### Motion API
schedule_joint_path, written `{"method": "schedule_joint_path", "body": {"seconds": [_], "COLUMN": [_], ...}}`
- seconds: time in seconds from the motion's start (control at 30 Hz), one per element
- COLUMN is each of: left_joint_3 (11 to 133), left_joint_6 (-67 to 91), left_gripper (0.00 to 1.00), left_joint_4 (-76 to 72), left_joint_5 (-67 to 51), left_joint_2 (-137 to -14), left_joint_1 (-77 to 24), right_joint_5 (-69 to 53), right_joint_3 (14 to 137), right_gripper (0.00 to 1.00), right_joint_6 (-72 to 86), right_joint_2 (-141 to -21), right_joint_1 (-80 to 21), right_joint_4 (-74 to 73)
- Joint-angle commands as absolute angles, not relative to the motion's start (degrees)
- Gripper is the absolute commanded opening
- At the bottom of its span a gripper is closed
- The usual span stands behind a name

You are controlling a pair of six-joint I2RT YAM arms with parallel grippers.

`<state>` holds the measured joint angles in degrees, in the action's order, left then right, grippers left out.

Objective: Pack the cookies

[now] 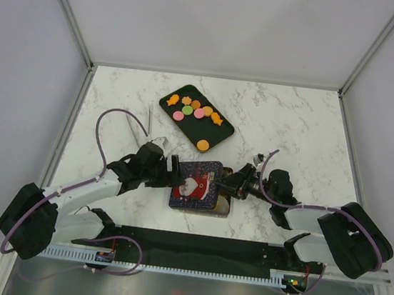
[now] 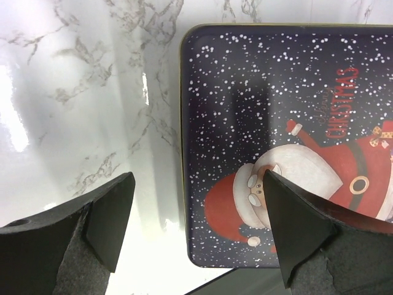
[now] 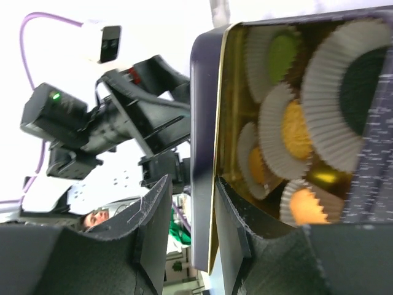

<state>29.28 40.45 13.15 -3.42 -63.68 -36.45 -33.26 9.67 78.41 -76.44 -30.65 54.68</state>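
Several cookies [image 1: 198, 112], orange, pink and green discs and shapes, lie on a black tray [image 1: 222, 133] at the back centre. A dark blue Santa tin lid [image 1: 196, 183] lies skewed over the gold tin [image 1: 223, 205]. My left gripper [image 1: 174, 171] is open at the lid's left edge, one finger over the table and one over the lid [image 2: 276, 123]. My right gripper [image 1: 234, 184] straddles the tin's side wall [image 3: 202, 123]. Its inner finger touches the wall and its outer finger stands off a little. Inside the tin, orange, green and dark cookies [image 3: 295, 129] sit in white paper cups.
Metal tongs [image 1: 148, 120] lie on the marble table left of the tray. White enclosure walls stand on three sides. In the right wrist view the left arm [image 3: 110, 117] is close behind the tin.
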Motion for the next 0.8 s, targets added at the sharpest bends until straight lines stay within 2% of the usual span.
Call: {"method": "schedule_joint_path", "body": {"seconds": [0.0,0.17,0.53,0.63,0.73,0.77], "left_joint_3": [32.3,33.4,35.2,36.1,37.6,38.0], "left_joint_6": [39.6,40.0,40.2,39.4,37.9,37.5], "left_gripper": [0.92,0.92,0.92,0.92,0.92,0.92], "left_joint_4": [12.7,12.5,12.5,12.7,13.5,13.8], "left_joint_5": [-0.5,-0.2,-0.2,-0.1,-0.3,-0.2], "left_joint_2": [-65.6,-66.9,-68.6,-69.5,-71.1,-71.6], "left_joint_1": [-38.1,-39.3,-41.0,-41.2,-41.1,-41.2], "right_joint_5": [-35.4,-36.7,-33.0,-31.0,-26.9,-25.8], "right_joint_3": [8.9,9.2,14.7,16.3,18.7,19.2], "right_gripper": [0.42,0.42,0.47,0.5,0.58,0.64], "right_joint_6": [74.4,71.4,58.6,56.3,51.9,50.0], "right_joint_2": [-74.3,-70.8,-59.2,-57.7,-56.6,-56.5], "right_joint_1": [-28.1,-24.5,-18.3,-18.1,-18.1,-18.1], "right_joint_4": [49.2,42.6,15.1,10.3,4.9,4.1]}}
